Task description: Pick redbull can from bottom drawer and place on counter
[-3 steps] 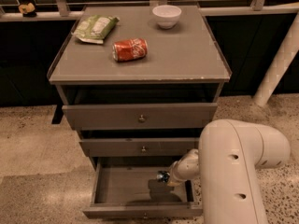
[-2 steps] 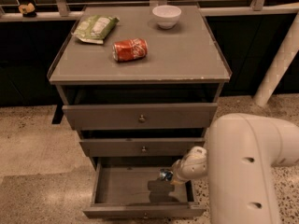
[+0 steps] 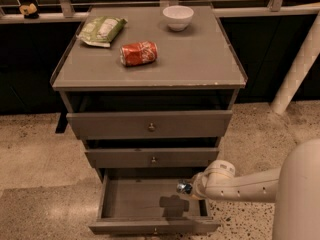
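Raised slightly rightward, jaws grip the redbull can (image 3: 183, 187) over the bottom drawer (image 3: 135, 200).

Three drawers (image 3: 150, 125), two cans (image 3: 138, 53), one bowl (image 3: 178, 17), one snack bag (image 3: 102, 30), one gripper (image 3: 185, 188) above the bottom drawer (image 3: 150, 228).

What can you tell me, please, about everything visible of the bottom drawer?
The bottom drawer, grey-brown and lowest of three, stands pulled open. Its flat front carries a small round knob. Its visible floor is bare apart from a dark shadow. The gripper reaches in over one side wall, with the redbull can at its tip above the floor; whether the can touches the drawer is unclear.
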You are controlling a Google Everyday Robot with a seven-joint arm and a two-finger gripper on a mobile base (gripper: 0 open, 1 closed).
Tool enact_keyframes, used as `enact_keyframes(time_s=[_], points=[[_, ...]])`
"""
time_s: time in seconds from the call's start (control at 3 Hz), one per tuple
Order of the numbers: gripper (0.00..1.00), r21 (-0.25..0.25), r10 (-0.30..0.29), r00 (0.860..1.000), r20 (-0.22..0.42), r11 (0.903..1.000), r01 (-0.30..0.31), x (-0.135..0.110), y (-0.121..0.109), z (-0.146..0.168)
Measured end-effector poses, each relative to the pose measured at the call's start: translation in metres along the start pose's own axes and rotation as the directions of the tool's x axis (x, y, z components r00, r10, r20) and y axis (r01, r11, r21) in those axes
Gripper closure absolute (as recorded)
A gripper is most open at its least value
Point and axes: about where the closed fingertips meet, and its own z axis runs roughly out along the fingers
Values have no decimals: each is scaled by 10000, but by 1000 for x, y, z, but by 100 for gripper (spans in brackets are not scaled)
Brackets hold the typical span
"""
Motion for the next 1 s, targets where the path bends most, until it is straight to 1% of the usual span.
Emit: enact_keyframes(time_s=[0.33, 0.67, 1.0], points=[[100, -5, 3, 10000, 5, 10000, -3, 0, 0, 0], [100, 153, -86, 10000, -9, 9998, 86, -4, -2, -8], [100, 841, -238, 9996, -135, 9961, 249, -9, -9, -47]])
